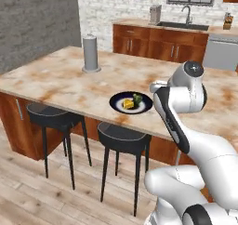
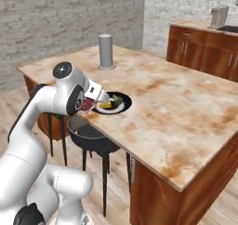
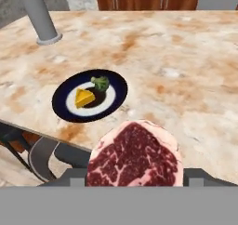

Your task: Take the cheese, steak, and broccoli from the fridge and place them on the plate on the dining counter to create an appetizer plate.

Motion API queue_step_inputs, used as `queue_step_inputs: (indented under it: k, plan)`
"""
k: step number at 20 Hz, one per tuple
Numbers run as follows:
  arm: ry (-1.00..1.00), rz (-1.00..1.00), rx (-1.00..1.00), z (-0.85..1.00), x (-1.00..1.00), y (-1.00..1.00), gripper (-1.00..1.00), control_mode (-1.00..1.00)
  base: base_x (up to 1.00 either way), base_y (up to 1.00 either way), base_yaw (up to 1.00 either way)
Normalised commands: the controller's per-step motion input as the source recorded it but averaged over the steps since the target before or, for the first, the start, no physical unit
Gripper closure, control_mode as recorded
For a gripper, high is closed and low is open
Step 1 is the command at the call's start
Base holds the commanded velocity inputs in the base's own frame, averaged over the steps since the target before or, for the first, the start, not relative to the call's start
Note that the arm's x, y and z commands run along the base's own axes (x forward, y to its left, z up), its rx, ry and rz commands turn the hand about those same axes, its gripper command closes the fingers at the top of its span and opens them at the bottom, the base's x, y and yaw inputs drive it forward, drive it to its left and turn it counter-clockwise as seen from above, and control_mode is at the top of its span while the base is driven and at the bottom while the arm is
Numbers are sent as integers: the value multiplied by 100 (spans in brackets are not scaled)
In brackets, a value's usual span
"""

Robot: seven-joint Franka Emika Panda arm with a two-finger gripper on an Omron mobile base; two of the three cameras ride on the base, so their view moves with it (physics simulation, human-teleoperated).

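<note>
Glossy white rounded arm (image 1: pixel 195 145) with dark joint caps.

Marble dining counter (image 1: pixel 69 77) bears the plate (image 1: pixel 145 106) and a grey cylinder (image 1: pixel 90 54).

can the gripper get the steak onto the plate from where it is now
Probably yes. The gripper holds the steak just short of the plate, nothing stands between them, and the cheese and broccoli leave room.

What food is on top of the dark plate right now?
On the plate lie a yellow cheese wedge and a green broccoli floret. The plate's middle under them is only partly covered.
</note>
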Motion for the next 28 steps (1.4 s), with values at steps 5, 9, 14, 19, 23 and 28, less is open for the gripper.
queue_step_inputs:
  k: [5, 9, 14, 19, 23, 28]
  plan:
    - [0, 0, 0, 0, 0, 0, 100, 100, 44, 99, -49]
    - [0, 0, 0, 0, 0, 0, 100, 100, 24, 83, -47]
    - [7, -15, 0, -5, 11, 19, 100, -100, 12, 42, -27]
    - [16, -27, 0, -34, 37, 39, 100, -100, 0, 0, 0]
    - [17, -24, 0, -47, 62, 16, 100, -100, 0, 0, 0]
    - [13, -21, 0, -47, 60, 0, 100, -100, 0, 0, 0]
